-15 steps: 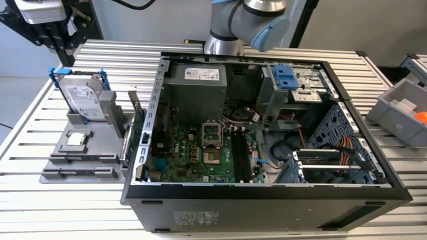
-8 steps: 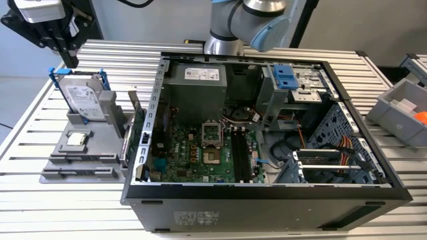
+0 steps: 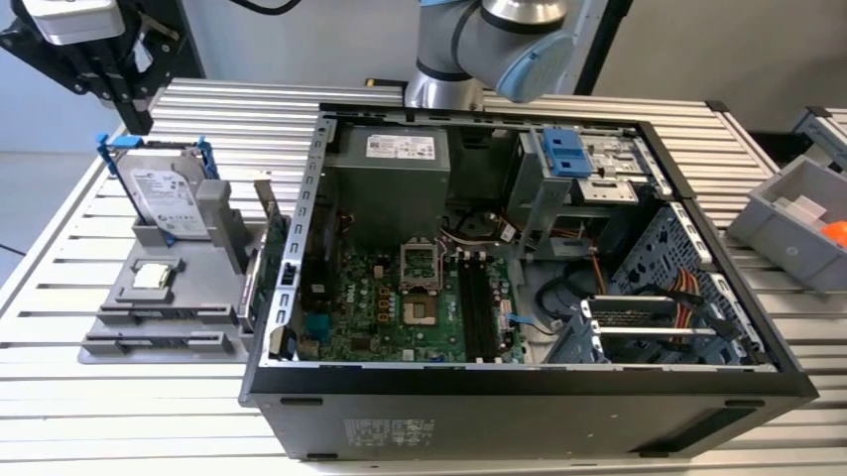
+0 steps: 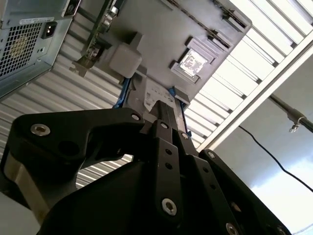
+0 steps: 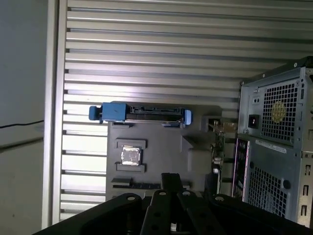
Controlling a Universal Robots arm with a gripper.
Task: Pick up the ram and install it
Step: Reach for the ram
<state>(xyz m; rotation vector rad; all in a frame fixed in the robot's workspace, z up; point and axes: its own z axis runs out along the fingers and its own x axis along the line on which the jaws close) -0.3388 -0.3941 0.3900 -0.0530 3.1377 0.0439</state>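
Note:
My gripper (image 3: 137,121) hangs high over the table at the exterior view's far left, above and behind the grey parts holder (image 3: 198,332). Its black fingers (image 4: 165,108) are pressed together with nothing visible between them, so it is shut and empty. Both wrist views look down past the fingers (image 5: 172,178) onto the holder. The ram is hidden or out of view. A narrow dark slot (image 5: 137,185) runs along the holder near the fingertips, and I cannot tell what is in it. The open computer case (image 3: 530,382) shows its green motherboard (image 3: 397,307) and long black memory slots (image 3: 473,297).
On the holder a hard drive in a blue bracket (image 3: 170,198) stands upright, with a square processor chip (image 3: 153,276) beside it. A green card with a metal bracket (image 3: 276,273) stands between holder and case. A grey bin (image 3: 800,223) sits at the exterior view's right.

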